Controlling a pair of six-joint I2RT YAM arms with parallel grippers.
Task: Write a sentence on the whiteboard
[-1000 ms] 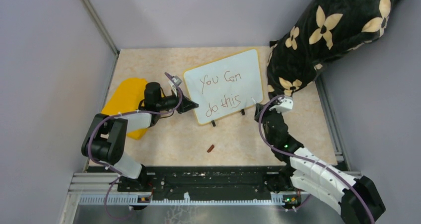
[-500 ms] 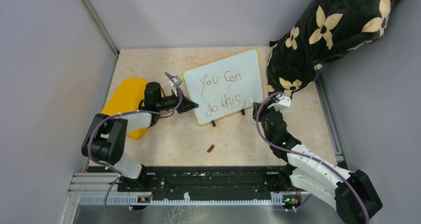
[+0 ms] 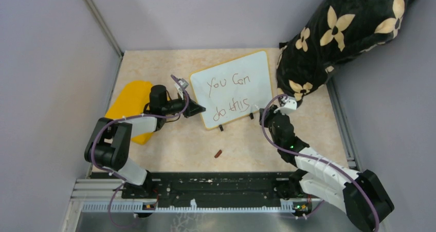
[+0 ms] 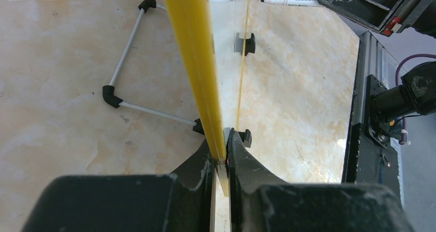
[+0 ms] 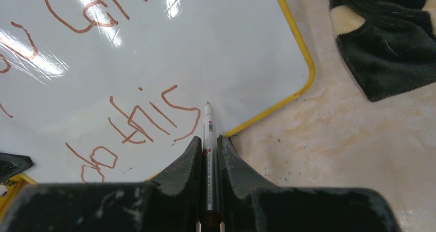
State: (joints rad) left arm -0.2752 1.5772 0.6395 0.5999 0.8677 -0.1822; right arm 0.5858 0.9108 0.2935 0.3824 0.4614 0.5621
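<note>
The whiteboard [image 3: 234, 88] stands tilted on two black feet at mid-table. It carries the sentence [image 3: 230, 93] in reddish-brown handwriting, "You Can" over "do this". My left gripper [image 3: 198, 109] is shut on the board's yellow left rim [image 4: 198, 77]. My right gripper [image 3: 268, 111] is shut on a white marker [image 5: 208, 139]. The marker's tip sits at the board [image 5: 154, 52] just right of the last "s" of "this" [image 5: 154, 119], near the lower right corner. I cannot tell whether the tip touches.
A yellow cloth [image 3: 132, 104] lies left under the left arm. A black flowered cushion [image 3: 339, 31] fills the back right corner. A small reddish-brown marker cap [image 3: 218, 153] lies on the table in front. A wire stand [image 4: 123, 72] props the board behind.
My right arm has moved slightly left and toward the board, bringing the marker tip to its lower right part. The left gripper and board have not moved.
</note>
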